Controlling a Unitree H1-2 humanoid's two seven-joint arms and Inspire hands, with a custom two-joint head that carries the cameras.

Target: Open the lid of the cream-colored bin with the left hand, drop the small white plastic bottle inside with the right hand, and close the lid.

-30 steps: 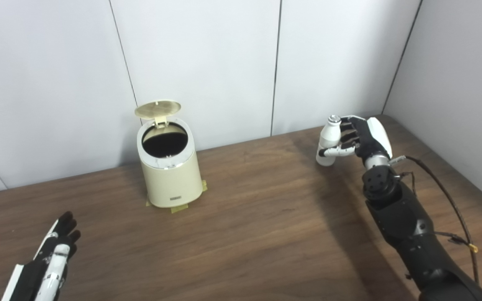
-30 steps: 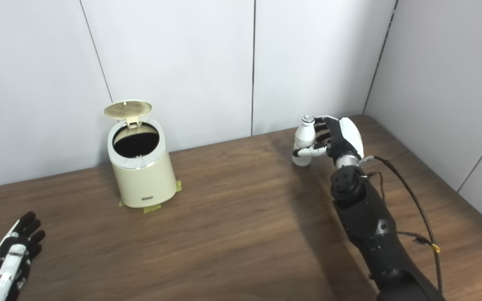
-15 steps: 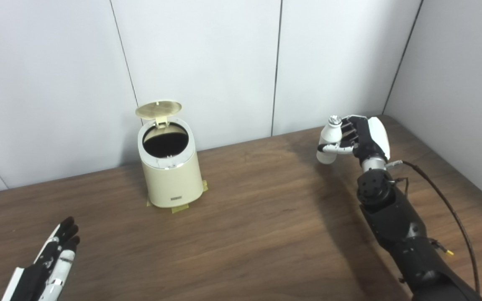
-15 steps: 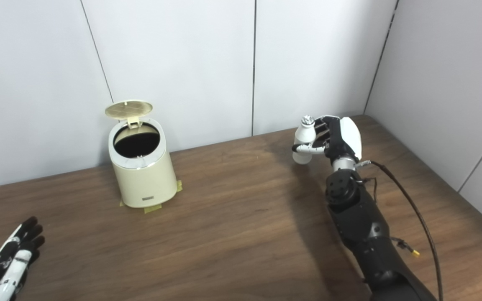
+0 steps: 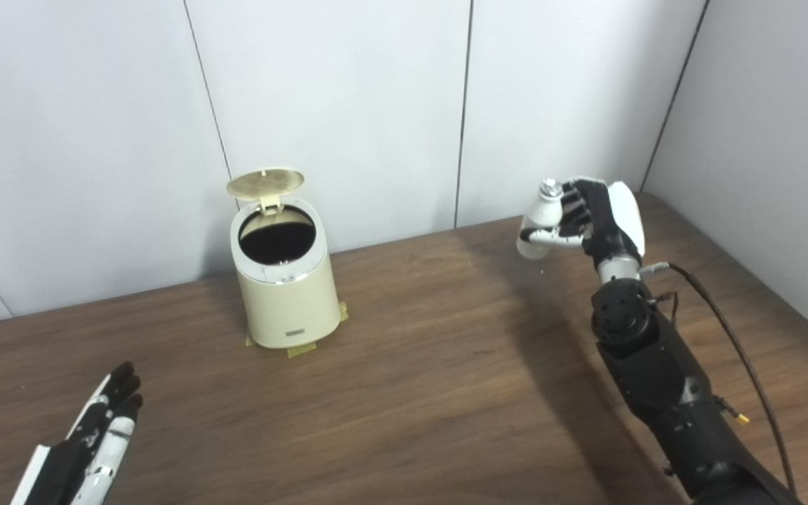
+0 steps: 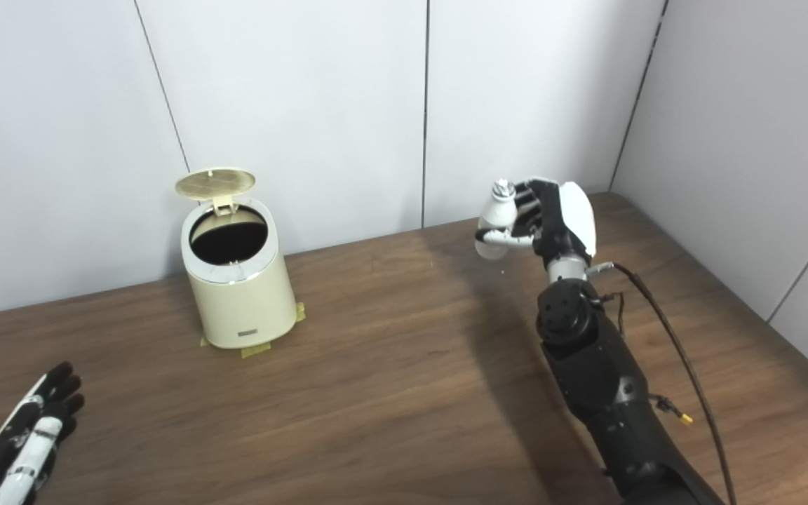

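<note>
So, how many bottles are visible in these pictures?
1. The bottle is held in the right hand, above the table's far right side. The bin's dark inside could hide more.

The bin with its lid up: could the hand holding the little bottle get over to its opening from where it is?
Probably yes. The right hand holds the bottle above the table, and only bare wood lies between it and the bin. The lid stands open, and the left hand is well clear.

Right robot hand (image 5: pixel 597 217) raised, fingers curled; left robot hand (image 5: pixel 92 442) flat, open.
</note>
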